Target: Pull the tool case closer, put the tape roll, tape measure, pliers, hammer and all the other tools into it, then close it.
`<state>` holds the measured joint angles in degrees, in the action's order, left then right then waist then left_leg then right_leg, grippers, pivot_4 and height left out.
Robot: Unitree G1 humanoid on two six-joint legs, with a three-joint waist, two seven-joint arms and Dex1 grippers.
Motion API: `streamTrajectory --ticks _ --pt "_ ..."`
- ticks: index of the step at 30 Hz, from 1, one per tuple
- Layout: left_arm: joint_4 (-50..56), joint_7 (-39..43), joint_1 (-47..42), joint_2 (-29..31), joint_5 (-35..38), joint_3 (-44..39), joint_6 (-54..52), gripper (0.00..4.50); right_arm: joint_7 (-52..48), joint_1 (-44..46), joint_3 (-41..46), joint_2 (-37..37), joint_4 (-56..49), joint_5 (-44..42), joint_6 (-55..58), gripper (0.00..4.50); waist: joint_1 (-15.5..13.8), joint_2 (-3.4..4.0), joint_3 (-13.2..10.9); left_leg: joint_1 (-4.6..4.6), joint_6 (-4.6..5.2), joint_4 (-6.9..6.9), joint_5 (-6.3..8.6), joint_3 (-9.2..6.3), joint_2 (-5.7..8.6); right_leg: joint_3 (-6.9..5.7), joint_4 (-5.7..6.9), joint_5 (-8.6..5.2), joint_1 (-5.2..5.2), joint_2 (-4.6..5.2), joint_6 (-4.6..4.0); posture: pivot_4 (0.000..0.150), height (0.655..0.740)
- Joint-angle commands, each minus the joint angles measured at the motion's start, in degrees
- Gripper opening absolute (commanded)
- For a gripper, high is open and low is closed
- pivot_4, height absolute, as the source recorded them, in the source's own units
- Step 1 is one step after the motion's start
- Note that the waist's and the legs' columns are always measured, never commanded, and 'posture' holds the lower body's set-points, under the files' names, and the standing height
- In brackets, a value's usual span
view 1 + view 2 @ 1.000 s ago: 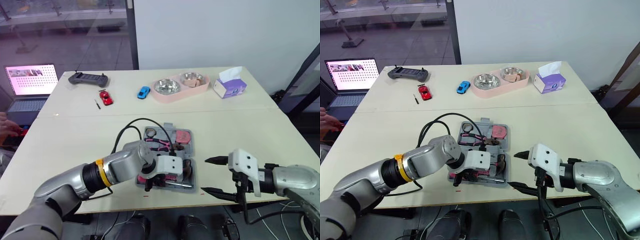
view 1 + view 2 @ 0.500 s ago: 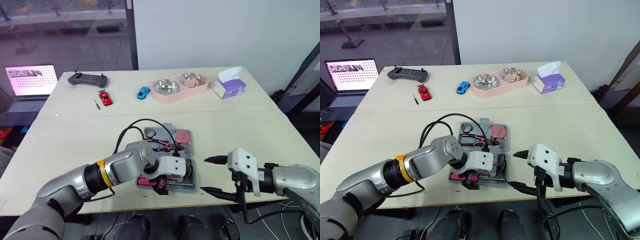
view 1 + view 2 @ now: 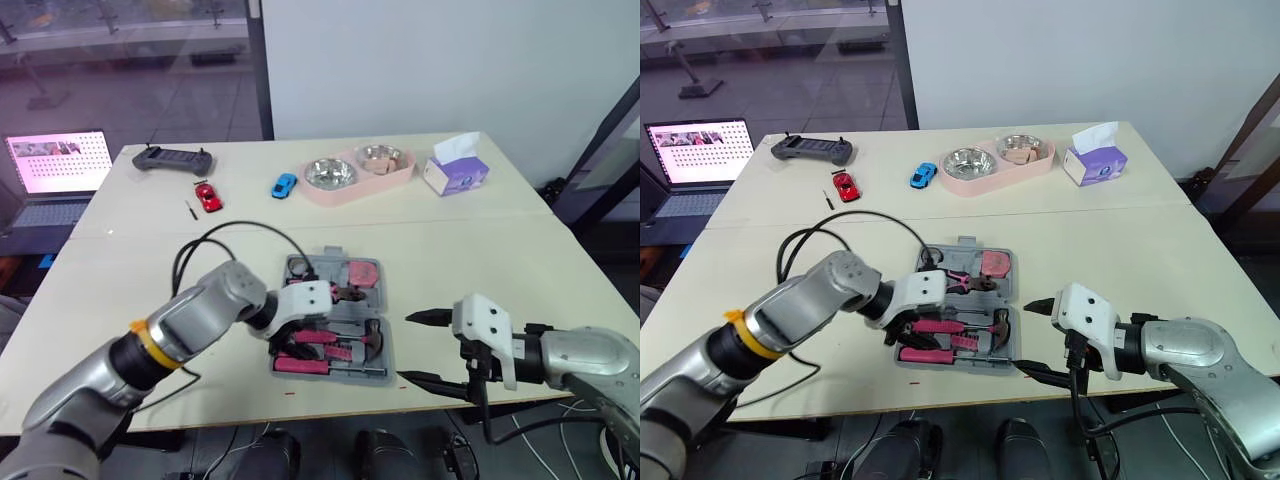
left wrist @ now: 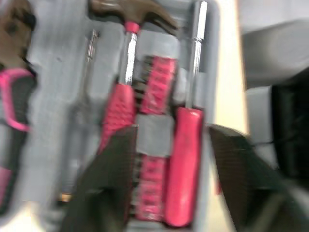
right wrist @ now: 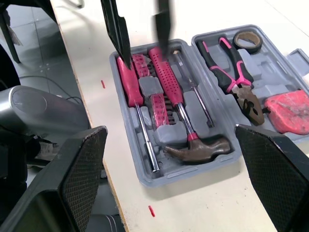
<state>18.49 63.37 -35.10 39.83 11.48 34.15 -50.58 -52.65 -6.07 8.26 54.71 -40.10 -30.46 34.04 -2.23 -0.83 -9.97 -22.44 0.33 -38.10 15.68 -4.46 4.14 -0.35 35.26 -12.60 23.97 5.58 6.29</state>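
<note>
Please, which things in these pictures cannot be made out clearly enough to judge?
The pink tape measure: right wrist view, cut off by the picture's edge.
The pink bit holder in the grey plastic tool case: left wrist view, blurred, so its bits cannot be counted.
The small dark stick beside the red toy car: eye views, too small to identify.

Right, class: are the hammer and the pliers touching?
Apart. The right wrist view shows a strip of bare grey case between the hammer and the pliers.
</note>
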Motion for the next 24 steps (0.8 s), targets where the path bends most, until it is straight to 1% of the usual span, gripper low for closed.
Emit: streamTrajectory --ticks 1,2,6,9,12,15,19,24 --pt "-0.77 -1.83 6.43 -2.28 2.71 -6.15 8.13 0.37 0.46 0.68 0.77 -0.52 -0.91 -0.34 -0.54 4.5 -0.13 0.04 0.02 0.0 0.0 0.0 0.0 0.0 0.01 0.0 -0.02 -0.02 -0.02 0.03 -0.03 0.15 0.74" --pt "-1.14 -2.22 7.76 -3.16 3.12 -7.08 9.31 0.05 0.5 0.63 0.84 -0.51 -0.89 -0.39 -0.57 4.5 -0.24 0.02 0.02 0.01 0.0 -0.01 0.0 0.0 0.02 0.0 -0.04 -0.06 -0.05 0.05 -0.12 0.15 0.74" --pt "-4.58 -4.11 11.54 -6.27 1.2 -7.61 17.1 0.05 0.55 0.48 1.16 -0.28 -0.91 -0.57 -0.47 4.5 -0.18 0.02 0.01 0.0 0.0 -0.04 0.0 -0.02 0.03 -0.02 -0.07 -0.1 -0.09 0.1 -0.19 0.15 0.74" --pt "-6.95 -4.48 12.79 -6.96 -0.42 -6.74 20.9 0.05 0.46 0.37 1.5 -0.08 -0.91 -0.75 -0.36 4.5 0.03 0.06 0.04 0.01 -0.01 -0.02 0.01 -0.02 0.01 -0.01 -0.07 -0.1 -0.07 0.11 -0.2 0.15 0.74" --pt "-10.76 -5.14 13.42 -7.32 -3.64 -4.94 24.78 0.05 0.3 0.34 1.96 0.19 -0.89 -0.98 -0.14 4.5 -0.04 0.08 0.05 0.02 0.0 -0.01 0.01 -0.02 0.0 -0.01 -0.05 -0.09 -0.05 0.09 -0.19 0.15 0.74" --pt "-12.45 -4.26 14.04 -7.69 -4.84 -3.99 26.28 0.05 0.2 0.18 2.2 0.35 -0.89 -0.94 -0.03 4.5 -0.1 0.08 0.05 0.02 0.0 -0.01 0.01 -0.01 0.01 -0.01 -0.05 -0.09 -0.05 0.05 -0.19 0.15 0.74" --pt "-15.36 -3.73 14.9 -6.49 -9.88 -0.93 30.59 0.05 0.13 0.01 2.65 0.61 -0.93 -0.99 0.34 4.5 -0.09 0.11 0.09 0.02 0.01 -0.01 0.01 0.0 0.02 -0.01 -0.07 -0.1 -0.09 0.08 -0.19 0.15 0.74" --pt "-16.96 -3.9 15.61 -7.05 -12.29 -0.22 32.82 0.05 0.15 0.04 2.9 0.67 -0.77 -0.86 0.64 4.5 -0.07 0.23 0.23 0.05 0.01 -0.01 0.02 -0.01 0.0 -0.01 -0.07 -0.1 -0.1 0.1 -0.19 0.15 0.74"
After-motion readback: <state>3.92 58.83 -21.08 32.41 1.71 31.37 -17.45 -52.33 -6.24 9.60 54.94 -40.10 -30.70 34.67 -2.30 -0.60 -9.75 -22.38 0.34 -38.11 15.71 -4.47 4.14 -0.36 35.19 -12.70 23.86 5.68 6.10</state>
